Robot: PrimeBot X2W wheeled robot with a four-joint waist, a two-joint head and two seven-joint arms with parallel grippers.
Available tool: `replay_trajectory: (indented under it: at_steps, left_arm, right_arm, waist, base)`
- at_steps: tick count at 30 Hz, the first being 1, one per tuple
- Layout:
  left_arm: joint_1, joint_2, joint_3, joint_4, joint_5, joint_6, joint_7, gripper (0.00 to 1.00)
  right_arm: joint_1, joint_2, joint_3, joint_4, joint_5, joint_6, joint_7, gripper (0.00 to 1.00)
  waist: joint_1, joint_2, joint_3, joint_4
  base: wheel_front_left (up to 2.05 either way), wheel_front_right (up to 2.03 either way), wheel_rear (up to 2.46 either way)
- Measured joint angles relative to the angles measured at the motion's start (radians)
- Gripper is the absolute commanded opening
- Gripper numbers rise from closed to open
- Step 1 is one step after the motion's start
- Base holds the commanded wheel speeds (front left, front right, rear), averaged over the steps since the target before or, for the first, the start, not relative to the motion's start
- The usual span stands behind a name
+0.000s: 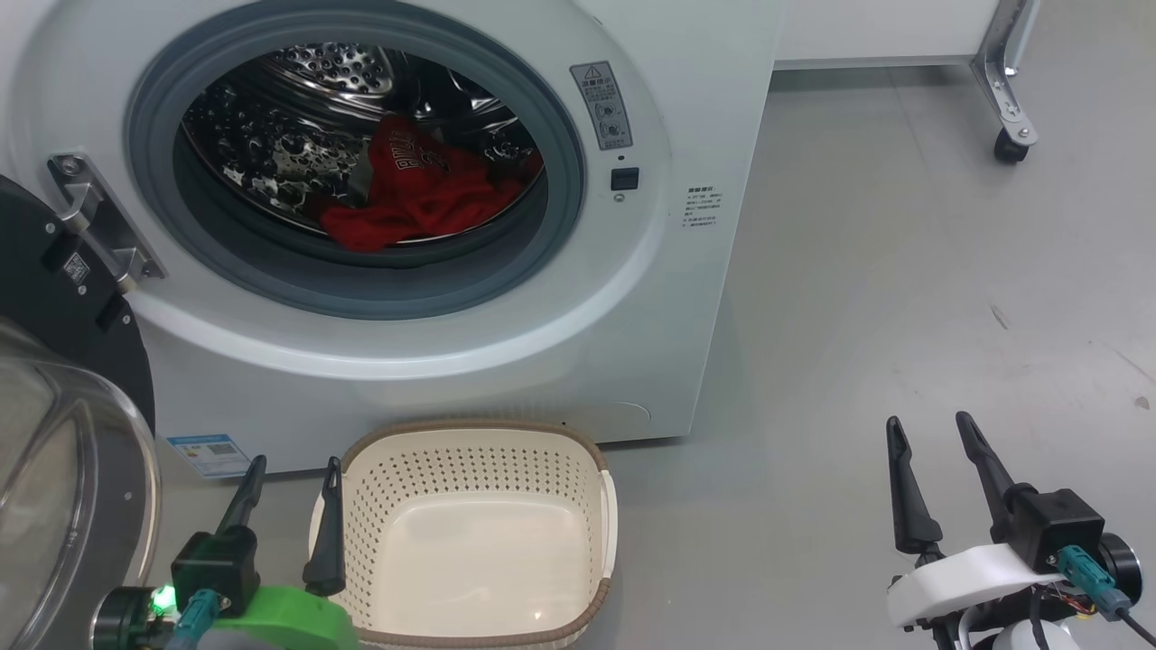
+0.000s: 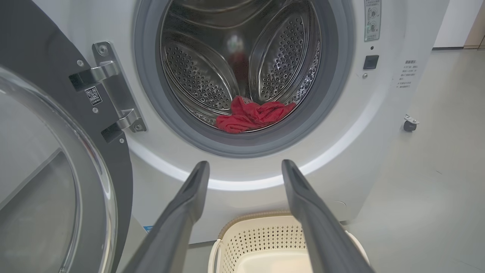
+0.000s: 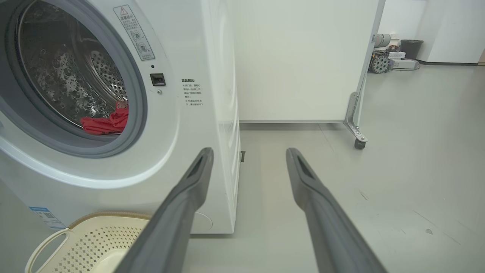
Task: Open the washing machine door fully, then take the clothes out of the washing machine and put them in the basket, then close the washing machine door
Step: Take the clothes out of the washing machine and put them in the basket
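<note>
Your main risk is the reach into the drum (image 1: 298, 117). The clothes (image 1: 406, 194) lie low at the front of it, at 12 o'clock from the basket (image 1: 470, 426), behind the raised grey rubber ring (image 1: 361, 289). A shallow pinch would likely catch only one fold. The fabric could then drag over that ring, slip free and land on the floor short of the basket. The washing machine door (image 1: 63, 406) stands swung wide at 9 o'clock, close beside your left arm, so a careless lift could knock its glass bowl or swing it towards the opening of the washing machine (image 1: 542, 361). The basket looks light and sits just under the opening, so a brush from the arm may push it out of place. Your left fingers (image 1: 242, 501) wait low at 7 o'clock, spread apart and holding nothing. They point to 12 o'clock, just beside the basket's 9 o'clock wall, and aim at the machine's front below the opening. Your right fingers (image 1: 906, 496) sit at 4 o'clock over bare floor, well apart from the machine, likewise spread and empty, aimed past its right side.
</note>
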Motion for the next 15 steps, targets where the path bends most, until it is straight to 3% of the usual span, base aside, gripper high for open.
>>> replay_trajectory:
  at_steps: [15]
  left_arm:
    - [0.003,0.000,-0.008,0.007,-0.002,0.000,0.009,1.00]
  right_arm:
    - [0.000,0.002,0.000,0.004,0.000,0.008,0.000,1.00]
  waist:
    - [0.0000,0.0000,-0.008,0.001]
  base:
    - [0.00,0.00,0.00]
